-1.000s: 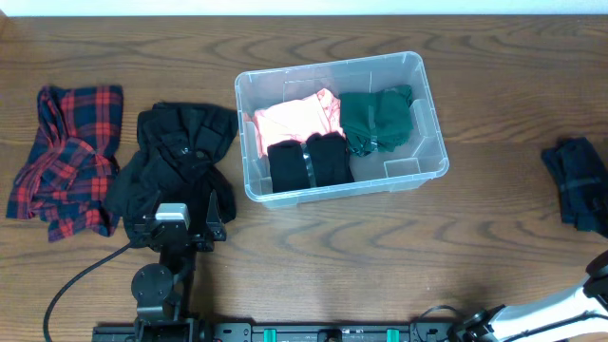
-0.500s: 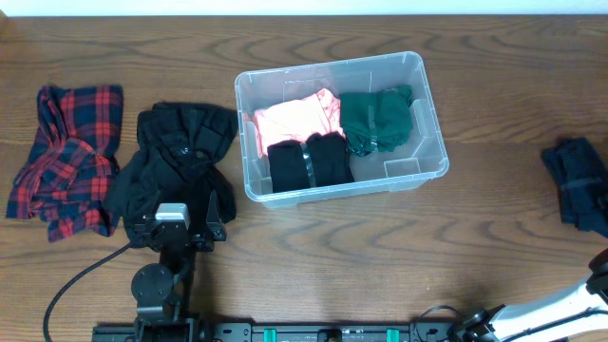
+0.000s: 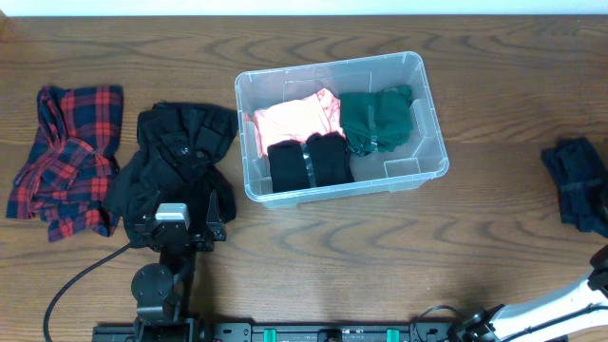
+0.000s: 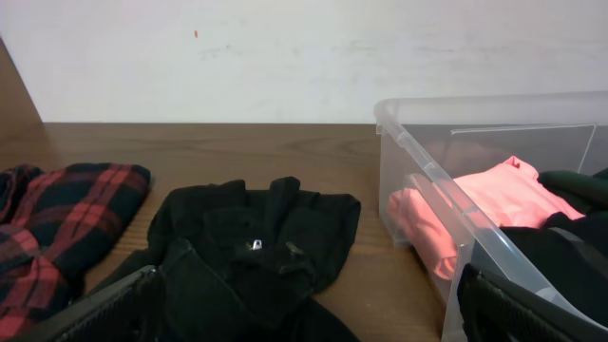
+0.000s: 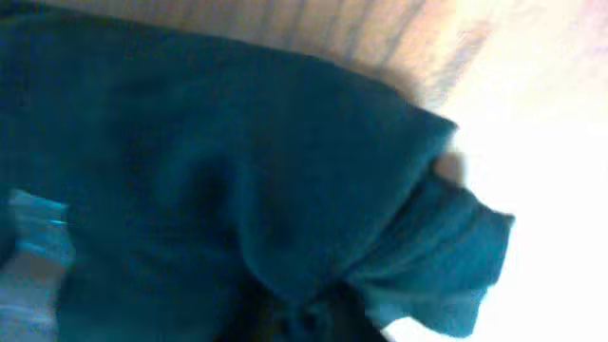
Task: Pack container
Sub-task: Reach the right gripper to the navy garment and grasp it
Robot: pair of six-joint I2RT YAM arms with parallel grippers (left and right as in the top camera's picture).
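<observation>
The clear container [image 3: 419,175] stands at the table's middle and holds a pink cloth [image 3: 296,118], a green cloth [image 3: 376,120] and folded black cloth [image 3: 310,161]. My left gripper [image 3: 177,224] rests open at the near edge of a black garment [image 3: 177,150]. In the left wrist view its fingers [image 4: 106,313] stand wide apart over that black garment [image 4: 255,249], with the container wall [image 4: 427,185] to the right. A dark blue garment [image 3: 578,180] lies at the far right. It fills the right wrist view, where the dark blue garment [image 5: 218,180] bunches between my right gripper's [image 5: 318,318] shut fingers.
A red plaid shirt [image 3: 66,157] lies at the far left, seen also as the plaid shirt [image 4: 57,223] in the left wrist view. The right arm's white link [image 3: 556,306] enters from the bottom right corner. A cable [image 3: 76,285] loops by the left arm's base.
My right gripper has closed on the dark blue garment. The left arm and everything else on the table stayed where they were.
</observation>
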